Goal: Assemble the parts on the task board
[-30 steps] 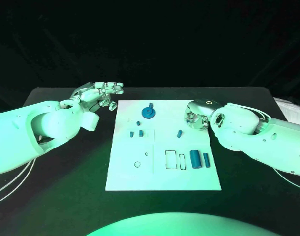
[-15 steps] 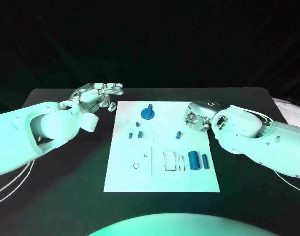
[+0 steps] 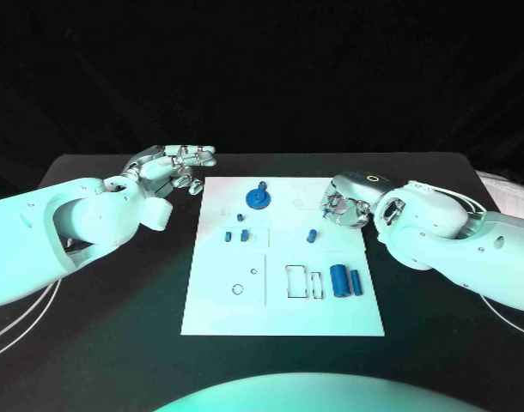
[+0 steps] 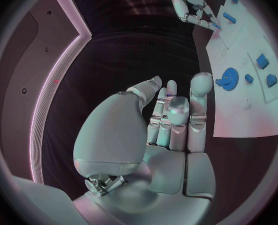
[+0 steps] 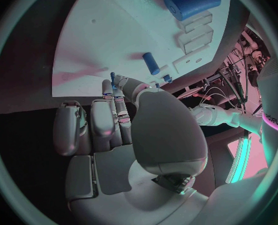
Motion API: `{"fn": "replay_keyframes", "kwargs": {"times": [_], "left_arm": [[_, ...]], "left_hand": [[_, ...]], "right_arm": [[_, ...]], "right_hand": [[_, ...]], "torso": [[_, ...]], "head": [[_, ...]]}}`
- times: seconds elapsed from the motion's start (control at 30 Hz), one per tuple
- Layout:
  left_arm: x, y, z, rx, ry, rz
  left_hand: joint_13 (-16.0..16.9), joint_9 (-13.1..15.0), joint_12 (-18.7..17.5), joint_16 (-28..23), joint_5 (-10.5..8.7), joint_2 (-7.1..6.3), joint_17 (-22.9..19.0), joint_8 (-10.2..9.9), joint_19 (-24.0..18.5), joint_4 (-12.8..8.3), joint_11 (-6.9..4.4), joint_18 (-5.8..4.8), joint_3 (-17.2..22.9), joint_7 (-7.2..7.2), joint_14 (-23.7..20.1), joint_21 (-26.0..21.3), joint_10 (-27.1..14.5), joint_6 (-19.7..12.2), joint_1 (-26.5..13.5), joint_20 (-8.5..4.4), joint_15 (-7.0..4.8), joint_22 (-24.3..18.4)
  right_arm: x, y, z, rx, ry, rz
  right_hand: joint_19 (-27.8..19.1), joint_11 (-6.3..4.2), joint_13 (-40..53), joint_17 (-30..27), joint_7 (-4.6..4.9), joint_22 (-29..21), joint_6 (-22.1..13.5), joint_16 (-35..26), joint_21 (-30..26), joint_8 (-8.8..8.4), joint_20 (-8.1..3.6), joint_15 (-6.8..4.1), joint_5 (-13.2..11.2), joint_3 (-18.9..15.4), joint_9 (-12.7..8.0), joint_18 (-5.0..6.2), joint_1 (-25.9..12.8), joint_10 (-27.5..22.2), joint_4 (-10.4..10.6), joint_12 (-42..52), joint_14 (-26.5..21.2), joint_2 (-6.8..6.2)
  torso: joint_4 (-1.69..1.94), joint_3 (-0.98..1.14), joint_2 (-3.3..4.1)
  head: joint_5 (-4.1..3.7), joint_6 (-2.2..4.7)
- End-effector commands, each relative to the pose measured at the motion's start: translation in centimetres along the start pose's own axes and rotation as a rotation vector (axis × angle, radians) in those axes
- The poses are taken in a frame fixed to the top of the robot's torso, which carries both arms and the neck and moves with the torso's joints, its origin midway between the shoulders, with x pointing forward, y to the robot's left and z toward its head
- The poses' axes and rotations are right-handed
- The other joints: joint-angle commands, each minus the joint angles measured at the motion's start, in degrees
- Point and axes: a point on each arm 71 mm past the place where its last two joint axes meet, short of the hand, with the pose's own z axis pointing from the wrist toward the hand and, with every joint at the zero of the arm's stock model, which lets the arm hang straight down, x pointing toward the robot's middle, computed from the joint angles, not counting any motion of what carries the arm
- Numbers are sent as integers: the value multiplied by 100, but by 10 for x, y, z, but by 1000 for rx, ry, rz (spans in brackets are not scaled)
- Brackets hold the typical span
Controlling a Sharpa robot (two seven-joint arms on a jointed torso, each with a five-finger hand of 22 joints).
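I see blue parts [image 3: 339, 281] on the task board [image 3: 284, 309]; left hand [image 3: 173, 164] at ten o'clock empty, fingers apart, right hand's [image 3: 345, 209] grip unclear.

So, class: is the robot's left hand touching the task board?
Apart. In the left wrist view, black table shows between the left hand and the edge of the task board.

Black table, black backdrop.

My table [image 3: 113, 343] is matte black, its far edge running straight against a dark curtain [image 3: 275, 69] hung in soft folds across the whole back. White cloth [image 3: 516, 193] lies bunched at the table's right end. From my left wrist: a dark wall panel [image 4: 33, 75] edged with a thin pinkish light strip [image 4: 58, 80].
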Motion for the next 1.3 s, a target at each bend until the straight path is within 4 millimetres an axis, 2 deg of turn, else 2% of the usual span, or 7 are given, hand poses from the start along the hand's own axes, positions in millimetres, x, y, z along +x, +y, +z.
{"fn": "replay_keyframes", "kwargs": {"times": [0.03, 0.3, 0.47, 0.7, 0.83, 1.1, 1.3], "left_arm": [[2, -1, 0, 4, 15, 0], [3, -1, 0, 6, 19, 0], [5, 0, 1, 7, 24, -1], [6, 0, 1, 7, 24, -1], [7, -1, 1, 9, 25, -2], [11, 0, 2, 9, 35, -4], [14, 0, 4, 9, 43, -5]], "left_hand": [[7, -10, 32, -11, 20, 51, -12, 37, -43, -1, 0, 71, -33, -3, -38, -35, -33, -47, 26, 5, -13, -8], [7, -10, 32, -11, 20, 51, -12, 37, -43, -1, 0, 71, -33, -3, -38, -35, -33, -47, 26, 5, -13, -8], [7, -10, 32, -11, 20, 51, -12, 37, -43, -1, 0, 71, -33, -3, -38, -35, -33, -47, 26, 5, -13, -8], [7, -10, 32, -11, 20, 51, -12, 37, -43, -1, 0, 71, -33, -3, -38, -35, -33, -47, 26, 5, -13, -8], [8, -10, 39, -9, 20, 53, -10, 39, -40, -4, 0, 70, -37, -3, -38, -28, -37, -48, 31, 5, -12, -6], [10, -10, 43, -8, 20, 54, -10, 41, -39, -6, 1, 69, -39, -2, -38, -25, -39, -49, 35, 5, -12, -5], [10, -10, 43, -8, 20, 54, -10, 41, -39, -6, 1, 69, -39, -2, -38, -25, -39, -49, 35, 5, -12, -5]], "right_arm": [[-4, 11, -2, -35, -20, 22], [-13, 58, -8, -162, -52, 57], [-13, 89, -10, -243, -51, 74], [2, 109, -7, -289, -21, 94], [17, 119, -7, -307, 14, 108], [40, 130, -6, -329, 77, 93], [51, 133, -7, -337, 105, 92]], "right_hand": [[38, -1, -9, 3, 0, 2, 36, 38, 19, -7, -14, -27, -37, 2, 3, 33, -54, 38, 17, -2, 167, 10], [45, -1, -12, 15, 1, 14, 36, 48, 25, -9, -14, -25, -36, 6, 3, 31, -53, 40, 16, -3, 169, 14], [45, 0, -16, 24, 5, 15, 35, 56, 26, -12, -13, -23, -35, 14, 4, 31, -48, 42, 11, -4, 171, 21], [45, 6, -29, 30, 17, 16, 30, 65, 27, -20, -12, -19, -25, 36, 5, 31, -30, 41, -4, -9, 173, 42], [43, 10, -34, 29, 22, 13, 26, 66, 26, -25, -12, -17, -21, 44, 5, 32, -24, 38, -10, -12, 173, 49], [41, 15, -41, 34, 28, 11, 18, 73, 26, -32, -11, -14, -25, 52, 5, 32, -16, 31, -22, -16, 174, 55], [41, 15, -41, 34, 28, 11, 18, 73, 26, -32, -11, -14, -25, 52, 5, 32, -16, 30, -22, -16, 174, 55]], "torso": [[8, 1, 5], [6, 0, 3], [13, -7, 1], [4, -13, 5], [-5, -5, 11], [0, -10, 6], [-4, 3, -12]], "head": [[14, 11], [139, 10], [300, -18], [473, -58], [563, -98], [598, -140], [629, -189]]}}
